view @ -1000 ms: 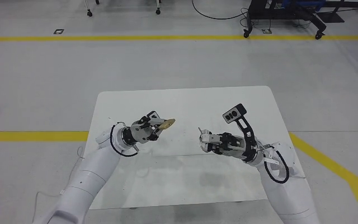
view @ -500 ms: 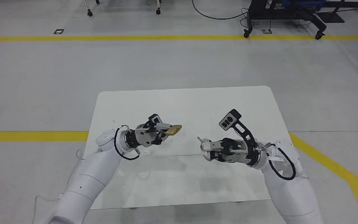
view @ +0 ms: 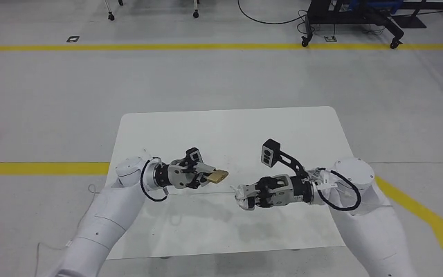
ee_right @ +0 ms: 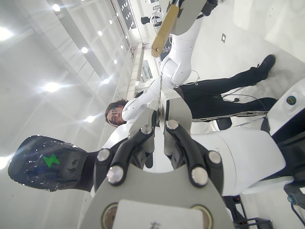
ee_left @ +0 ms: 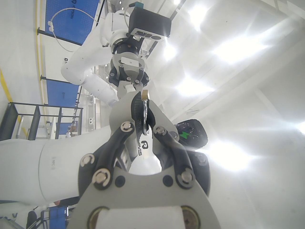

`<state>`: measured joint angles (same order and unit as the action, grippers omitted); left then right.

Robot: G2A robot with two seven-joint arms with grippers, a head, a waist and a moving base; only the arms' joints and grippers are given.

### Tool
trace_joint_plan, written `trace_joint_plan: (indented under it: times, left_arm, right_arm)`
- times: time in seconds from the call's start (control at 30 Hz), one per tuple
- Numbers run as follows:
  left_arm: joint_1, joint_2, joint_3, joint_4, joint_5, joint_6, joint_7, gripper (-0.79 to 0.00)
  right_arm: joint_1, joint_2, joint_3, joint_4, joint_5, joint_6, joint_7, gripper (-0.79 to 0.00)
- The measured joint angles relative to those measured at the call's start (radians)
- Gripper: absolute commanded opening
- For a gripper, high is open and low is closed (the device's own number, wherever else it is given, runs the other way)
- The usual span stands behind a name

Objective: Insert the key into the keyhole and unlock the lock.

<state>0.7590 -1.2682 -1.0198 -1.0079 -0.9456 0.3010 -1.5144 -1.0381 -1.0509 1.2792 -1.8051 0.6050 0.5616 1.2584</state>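
Both held above the table's [view: 291, 124] middle: left gripper [view: 208, 176] clamped on the brass lock [view: 219, 176], right gripper [view: 242, 198] pinching the key [ee_right: 161, 91], near but apart.

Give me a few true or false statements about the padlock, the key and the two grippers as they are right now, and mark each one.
1. The left gripper holds the brass padlock. True.
2. The key sits in the keyhole. False: a gap shows between the key's tip and the padlock.
3. The padlock lies on the white table. False: it is held up above the table.
4. The right gripper is shut on the key. True.
5. The two grippers face each other over the table. True.
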Motion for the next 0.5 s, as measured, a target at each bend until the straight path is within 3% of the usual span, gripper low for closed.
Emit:
trace_joint_plan:
  times: [0.5]
  left_arm:
    - [0.018, 0.01, -0.004, -0.036, 0.029, -0.02, -0.02, -0.785]
  right_arm:
    - [0.044, 0.04, -0.078, 0.023, 0.117, 0.051, -0.051, -0.785]
